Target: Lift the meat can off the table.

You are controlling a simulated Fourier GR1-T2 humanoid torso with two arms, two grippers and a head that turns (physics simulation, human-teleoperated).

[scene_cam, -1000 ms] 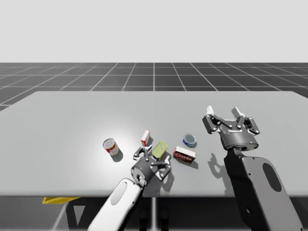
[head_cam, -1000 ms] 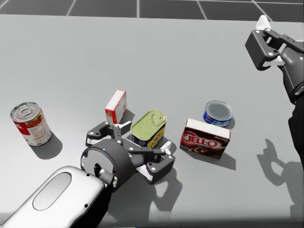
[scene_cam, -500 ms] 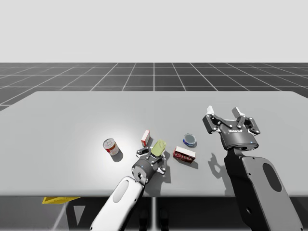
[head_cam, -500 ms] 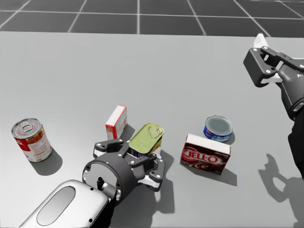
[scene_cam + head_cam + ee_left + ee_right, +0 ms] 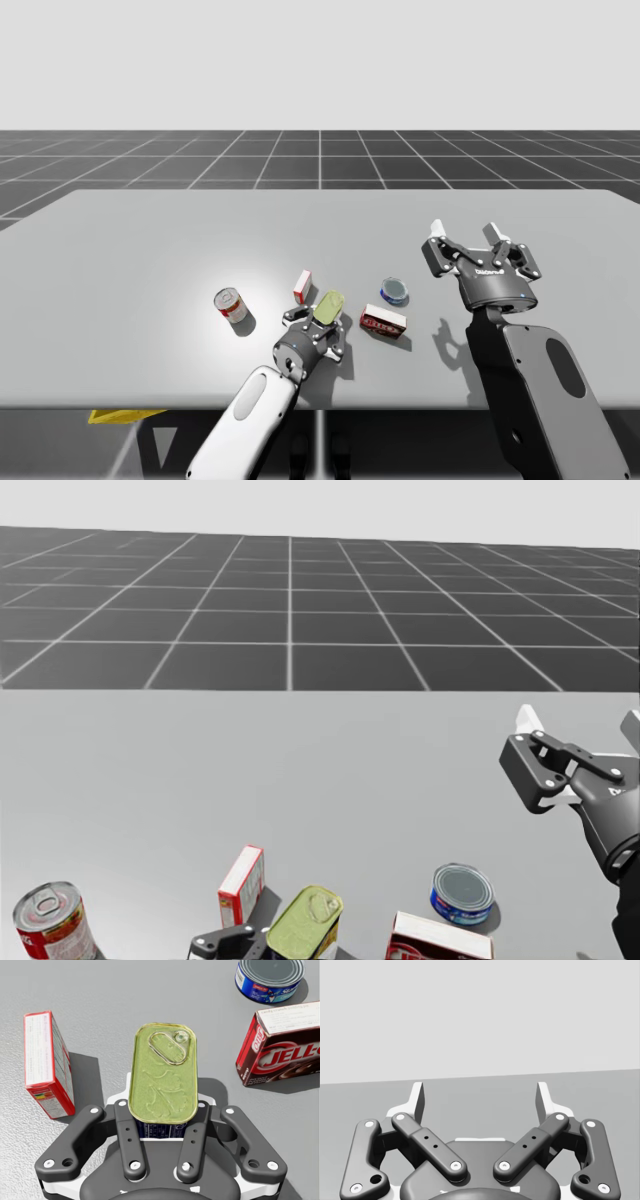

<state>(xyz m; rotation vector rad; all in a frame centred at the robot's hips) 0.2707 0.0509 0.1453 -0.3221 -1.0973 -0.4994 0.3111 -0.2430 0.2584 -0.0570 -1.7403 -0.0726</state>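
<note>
The lift wants to go straight up and slowly, grip held firm. The rectangular meat can with the green-gold pull-tab lid (image 5: 163, 1080) stands between a small red-and-white box (image 5: 47, 1062) and a dark red carton (image 5: 282, 1047), and a sideways swing could knock either. My left claw (image 5: 162, 1132) is closed on the can, one finger pressed to each long side just under the lid. The can leans a little, near the front edge of the grey worktop (image 5: 150, 250) — whether its base is clear of the surface I cannot tell. My right claw (image 5: 480, 1100) hangs wide open, holding nothing — well apart from the can.
</note>
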